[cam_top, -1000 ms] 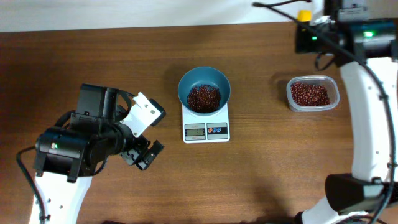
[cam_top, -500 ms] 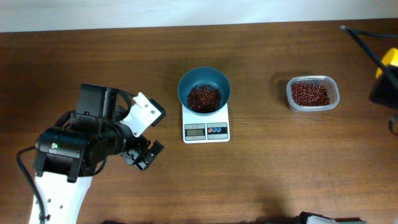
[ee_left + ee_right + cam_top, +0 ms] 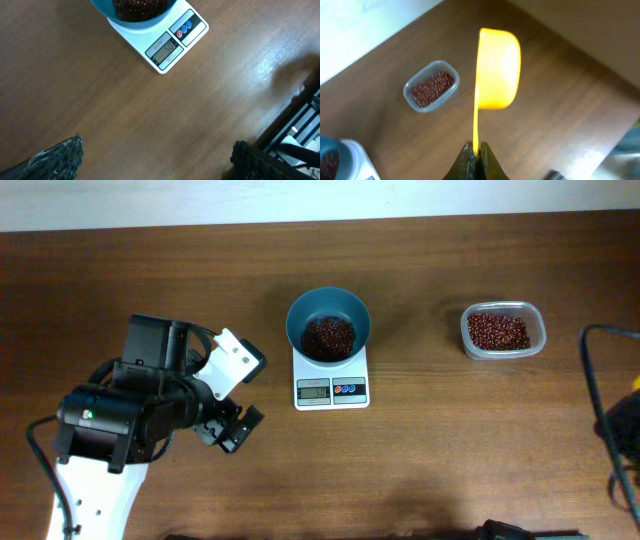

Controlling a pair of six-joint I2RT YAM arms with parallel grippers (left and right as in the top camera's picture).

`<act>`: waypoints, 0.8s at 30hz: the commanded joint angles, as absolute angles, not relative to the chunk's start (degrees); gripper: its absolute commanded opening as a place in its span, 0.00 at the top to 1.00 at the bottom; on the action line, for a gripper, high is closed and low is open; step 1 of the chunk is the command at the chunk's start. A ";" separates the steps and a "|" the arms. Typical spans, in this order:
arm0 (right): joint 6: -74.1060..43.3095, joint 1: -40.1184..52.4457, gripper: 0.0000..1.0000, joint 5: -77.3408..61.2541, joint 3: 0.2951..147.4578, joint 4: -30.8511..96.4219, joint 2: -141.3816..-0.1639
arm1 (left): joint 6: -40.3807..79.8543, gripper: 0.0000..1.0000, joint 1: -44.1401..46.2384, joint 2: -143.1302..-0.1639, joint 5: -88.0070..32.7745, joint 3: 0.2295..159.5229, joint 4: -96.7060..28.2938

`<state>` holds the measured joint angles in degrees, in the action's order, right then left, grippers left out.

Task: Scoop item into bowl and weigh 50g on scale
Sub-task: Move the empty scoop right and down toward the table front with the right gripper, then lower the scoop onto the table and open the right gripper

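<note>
We take the small white square digital scale as our mark on the brown wooden table; on its platform stands one round teal-blue bowl, covering the rear of the platform, and in it lies a heap of small dark reddish-brown beans; one grey display and three round buttons, one red and two blue, show in front of the bowl, the digits too small for us to read; to the right of the scale, well apart, sits one clear rectangular plastic tub with a second heap of the same beans; to the left of the scale and a little forward, apart from it, hangs the left gripper, its jaws spread wide with only bare table between them; the right gripper is off to the right of the scale, beyond the tub, closed tight on the thin handle of one yellow plastic scoop; whether the scoop carries beans we cannot tell; one black cable loops beyond the tub.
</note>
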<state>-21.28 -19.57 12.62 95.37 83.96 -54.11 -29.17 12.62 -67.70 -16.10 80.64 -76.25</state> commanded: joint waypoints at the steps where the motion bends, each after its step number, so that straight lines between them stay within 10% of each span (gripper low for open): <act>1: -28.51 -19.94 0.96 11.55 82.08 76.38 -46.37 | -30.06 0.01 12.36 -67.42 -16.78 81.47 -76.18; 24: -31.38 -19.97 0.96 -18.76 20.88 26.85 -36.45 | -30.06 0.01 12.36 -67.42 -16.78 81.47 -76.18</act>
